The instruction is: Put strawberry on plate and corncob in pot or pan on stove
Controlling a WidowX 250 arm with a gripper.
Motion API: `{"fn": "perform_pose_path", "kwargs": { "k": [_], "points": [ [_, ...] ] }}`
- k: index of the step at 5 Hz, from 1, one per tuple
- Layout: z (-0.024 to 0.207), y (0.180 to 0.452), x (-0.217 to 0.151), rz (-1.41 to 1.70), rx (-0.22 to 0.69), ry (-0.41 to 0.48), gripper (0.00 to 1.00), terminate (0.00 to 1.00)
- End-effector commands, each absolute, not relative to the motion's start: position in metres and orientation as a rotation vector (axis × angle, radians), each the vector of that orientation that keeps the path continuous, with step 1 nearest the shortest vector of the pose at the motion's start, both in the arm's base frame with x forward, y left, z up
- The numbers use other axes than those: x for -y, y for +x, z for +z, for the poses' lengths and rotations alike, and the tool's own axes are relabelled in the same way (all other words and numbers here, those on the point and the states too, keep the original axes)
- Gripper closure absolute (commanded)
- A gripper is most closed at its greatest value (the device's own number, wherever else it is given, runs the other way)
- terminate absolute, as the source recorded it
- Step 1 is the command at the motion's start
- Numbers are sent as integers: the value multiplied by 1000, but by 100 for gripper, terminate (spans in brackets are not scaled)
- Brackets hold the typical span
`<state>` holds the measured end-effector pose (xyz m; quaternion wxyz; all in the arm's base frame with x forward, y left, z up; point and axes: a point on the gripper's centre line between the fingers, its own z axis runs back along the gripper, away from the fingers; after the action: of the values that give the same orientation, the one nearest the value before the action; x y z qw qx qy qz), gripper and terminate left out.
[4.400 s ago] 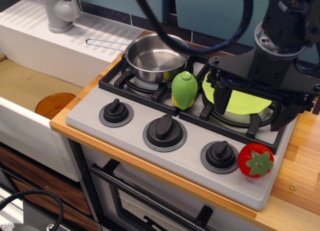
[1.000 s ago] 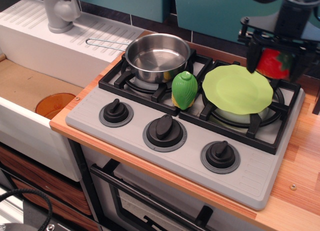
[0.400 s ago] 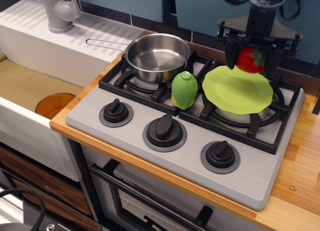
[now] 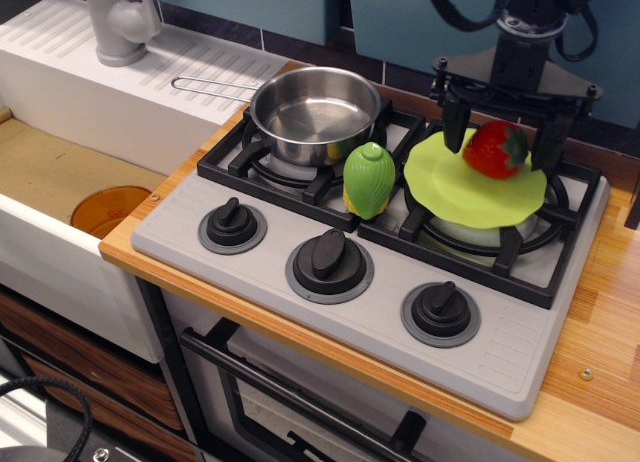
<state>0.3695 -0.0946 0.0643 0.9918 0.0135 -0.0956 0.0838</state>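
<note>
The red strawberry lies on the lime-green plate, which rests on the right burner of the grey stove. My gripper hangs over the plate, open, with one finger on each side of the strawberry and a small gap to it on both sides. The green corncob stands upright between the two burners, just left of the plate. The steel pot sits empty on the left burner, its wire handle pointing left.
Three black knobs line the stove's front. A sink on the left holds an orange disc; a grey faucet stands behind it. Wooden counter runs to the right of the stove.
My gripper carried the strawberry from the stove's front right corner up and over the plate, lowered it and opened. The strawberry now rests on the plate.
</note>
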Motion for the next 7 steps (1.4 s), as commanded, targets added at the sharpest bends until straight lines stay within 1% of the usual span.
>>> {"fn": "perform_pose_path", "kwargs": {
  "k": [1,2,3,6,7],
  "points": [
    [109,368,109,178,204,18,0,0],
    [128,367,106,157,167,28,0,0],
    [138,365,92,79,150,59,0,0],
    [138,365,92,79,150,59,0,0],
    [150,349,79,98,163,108,0,0]
  ]
}}
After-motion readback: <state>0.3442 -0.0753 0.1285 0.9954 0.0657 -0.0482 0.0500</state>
